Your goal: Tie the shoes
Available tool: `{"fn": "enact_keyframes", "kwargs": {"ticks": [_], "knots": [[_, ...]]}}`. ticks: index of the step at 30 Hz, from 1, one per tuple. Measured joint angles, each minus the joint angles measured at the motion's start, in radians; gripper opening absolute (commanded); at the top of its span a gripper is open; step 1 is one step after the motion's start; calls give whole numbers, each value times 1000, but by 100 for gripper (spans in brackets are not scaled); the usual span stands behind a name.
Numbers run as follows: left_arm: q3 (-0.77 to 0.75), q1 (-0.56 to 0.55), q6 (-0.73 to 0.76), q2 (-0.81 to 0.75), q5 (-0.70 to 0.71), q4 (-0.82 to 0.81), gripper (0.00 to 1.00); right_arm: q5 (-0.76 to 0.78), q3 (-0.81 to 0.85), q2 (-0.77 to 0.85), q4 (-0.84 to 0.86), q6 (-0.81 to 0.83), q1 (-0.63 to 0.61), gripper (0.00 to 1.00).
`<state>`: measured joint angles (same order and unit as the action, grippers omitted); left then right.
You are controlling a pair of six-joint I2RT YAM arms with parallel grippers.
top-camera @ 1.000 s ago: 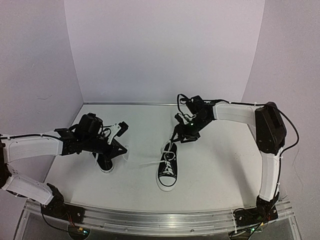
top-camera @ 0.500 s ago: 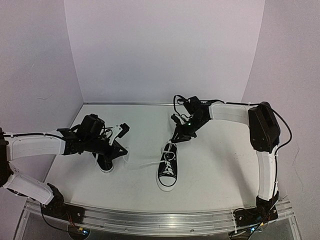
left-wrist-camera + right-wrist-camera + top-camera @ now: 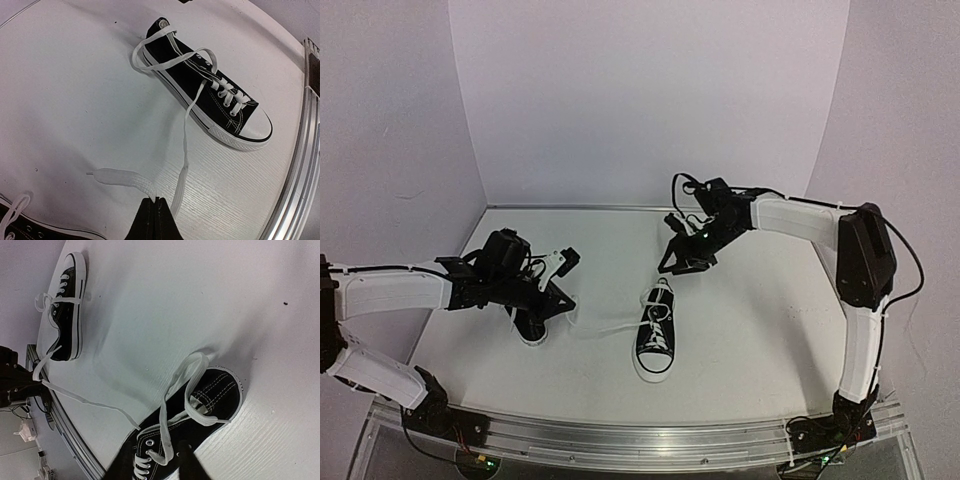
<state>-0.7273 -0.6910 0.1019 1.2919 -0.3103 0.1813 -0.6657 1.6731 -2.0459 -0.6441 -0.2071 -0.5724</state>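
Observation:
One black shoe (image 3: 656, 335) with a white toe cap lies mid-table, toe toward me. Its white lace (image 3: 605, 328) runs left to my left gripper (image 3: 563, 301), which is shut on the lace near its end (image 3: 125, 181). This shoe also shows in the left wrist view (image 3: 210, 95). The second shoe (image 3: 529, 326) lies partly under my left arm. My right gripper (image 3: 673, 266) hovers open just behind the middle shoe's heel. In the right wrist view its blurred fingers (image 3: 189, 465) straddle that shoe (image 3: 210, 400), where a loose lace loop (image 3: 192, 377) lies over the heel.
An aluminium rail (image 3: 620, 440) runs along the table's near edge. White walls (image 3: 650, 100) close in the back and both sides. The second shoe also shows far off in the right wrist view (image 3: 67, 315).
My right gripper has drawn back and up from the middle shoe's heel, toward the rear of the table. The left gripper and its lace have stayed put.

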Motion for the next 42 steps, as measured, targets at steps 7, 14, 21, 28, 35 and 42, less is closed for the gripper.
{"fn": "enact_keyframes", "kwargs": {"ticks": [7,14,21,28,35,42], "knots": [[0,0,4,0,0,1,0,19,-21,-17,-3,38,0,58],[0,0,4,0,0,1,0,27,-8,-115,-5,70,0,43],[0,0,4,0,1,1,0,29,-4,-137,-9,94,0,6],[0,0,4,12,1,0,0,25,0,-127,-26,85,-1,0],[0,0,4,18,0,-3,0,-3,31,-40,-58,59,-18,0],[0,0,7,17,0,-8,0,-44,290,-92,-69,3,-120,1]]}}
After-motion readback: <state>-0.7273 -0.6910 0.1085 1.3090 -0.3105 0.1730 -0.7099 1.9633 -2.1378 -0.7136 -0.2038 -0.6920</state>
